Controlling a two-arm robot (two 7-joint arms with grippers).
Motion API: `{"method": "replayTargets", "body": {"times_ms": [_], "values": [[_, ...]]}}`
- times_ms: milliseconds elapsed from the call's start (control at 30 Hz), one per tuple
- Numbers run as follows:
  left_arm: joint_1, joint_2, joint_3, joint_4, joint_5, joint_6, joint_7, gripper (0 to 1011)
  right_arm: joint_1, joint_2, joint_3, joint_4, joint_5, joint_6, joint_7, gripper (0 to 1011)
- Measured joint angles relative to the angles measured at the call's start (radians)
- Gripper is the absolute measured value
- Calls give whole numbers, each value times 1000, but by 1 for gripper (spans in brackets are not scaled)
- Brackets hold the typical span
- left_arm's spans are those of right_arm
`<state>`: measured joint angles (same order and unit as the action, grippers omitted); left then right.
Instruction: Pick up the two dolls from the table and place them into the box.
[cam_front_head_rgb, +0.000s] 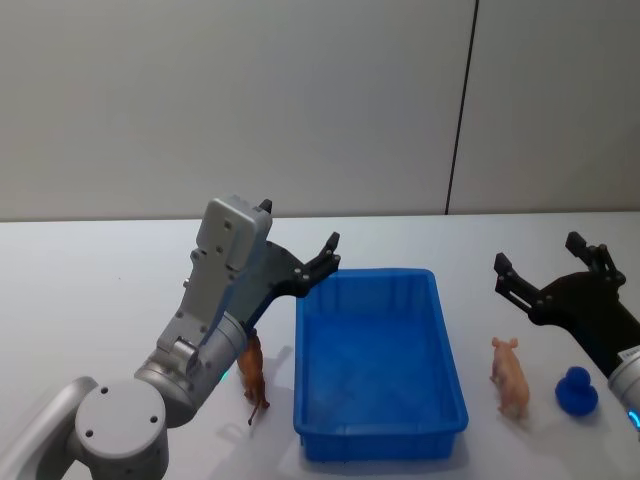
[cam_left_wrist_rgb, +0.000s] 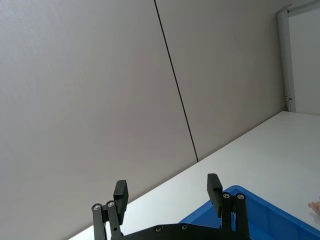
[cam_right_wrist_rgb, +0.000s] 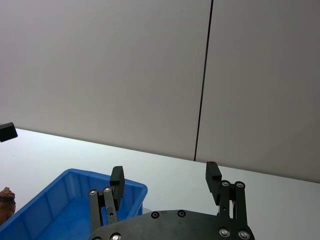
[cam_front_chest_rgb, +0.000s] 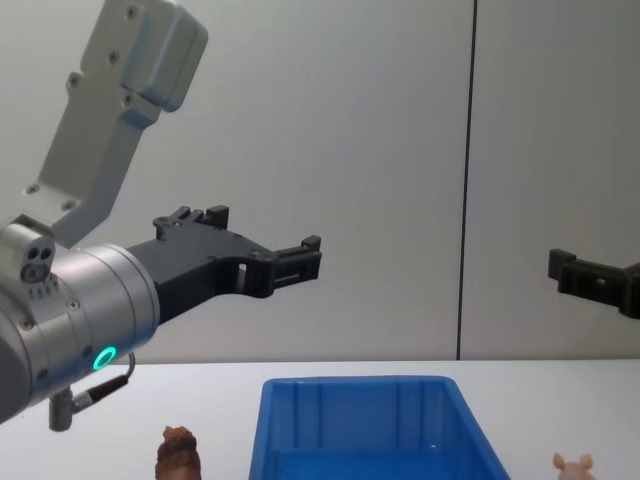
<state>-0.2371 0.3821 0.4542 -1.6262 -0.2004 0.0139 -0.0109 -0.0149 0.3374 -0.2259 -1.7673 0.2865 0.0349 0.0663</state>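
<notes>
So both dolls are on the white table, one on each side of the blue bin, and nothing's in the bin yet. The shaggy reddish-brown doll stands just beside the bin's left wall. The left gripper hangs up high near the bin's far left corner, fingers spread and empty, so that doll sits below it and back toward the robot. It's a drop-and-pull-back reach, I'd say.

The pink pig doll is right of the bin, a little apart from it, body lined up roughly front-to-back. The right gripper is also spread wide with nothing in it, raised beyond the pig and slightly to its right. Each arm has its own doll, easy split. I'd watch the small blue toy near the pig, though.
</notes>
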Motion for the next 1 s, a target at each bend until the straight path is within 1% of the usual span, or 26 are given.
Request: {"method": "replayTargets", "body": {"times_ms": [733, 933, 1000], "values": [[0, 0, 0, 0, 0, 0, 0, 1001, 0, 0, 1, 1, 1, -1, 2, 1001], [0, 0, 0, 0, 0, 0, 0, 1001, 2, 9, 10, 7, 16, 1, 15, 1001], [0, 0, 0, 0, 0, 0, 0, 1001, 1, 17, 18, 11, 28, 4, 24, 1001]]}}
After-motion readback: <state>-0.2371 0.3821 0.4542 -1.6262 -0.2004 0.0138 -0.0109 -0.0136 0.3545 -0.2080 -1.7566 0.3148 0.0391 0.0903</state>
